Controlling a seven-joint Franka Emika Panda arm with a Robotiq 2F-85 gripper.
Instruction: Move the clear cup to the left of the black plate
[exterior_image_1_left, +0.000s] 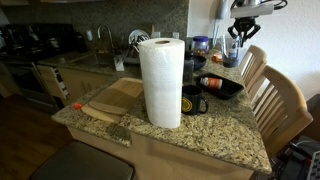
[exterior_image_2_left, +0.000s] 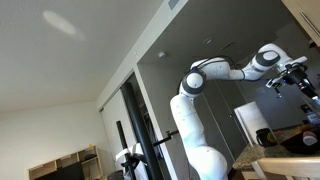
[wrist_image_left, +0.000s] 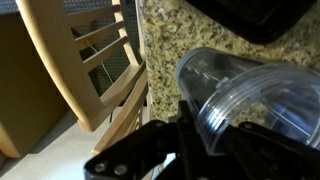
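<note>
- Starting at the far left, a wooden cutting board (exterior_image_1_left: 118, 95) lay on the granite counter (exterior_image_1_left: 200, 135), well apart from the action.
- Next over, the paper towel roll (exterior_image_1_left: 161, 82) stood tall mid-counter, with the black mug (exterior_image_1_left: 193, 101) just beside it on the right.
- Right of the mug sat the black plate (exterior_image_1_left: 222, 86), so the spot to the plate's left was pretty crowded. My guess: coming in low with the cup would clip the mug or nudge the roll.
- Above the counter past the plate's far end hung the gripper (exterior_image_1_left: 234, 55). In the wrist view the clear cup (wrist_image_left: 250, 95) filled the right half of the frame, up off the counter and leaning, with the gripper's fingers at its upper rim. It looked pinched on the cup, though the pads themselves were hidden.
- The cup looked like slick, thin plastic held at an angle, so a fast swing could let it twist or slide out.
- Far right, the wooden chairs (exterior_image_1_left: 280, 100) stood against the counter edge, near the cup. A drop there would probably land on the granite, not a chair or the floor.
</note>
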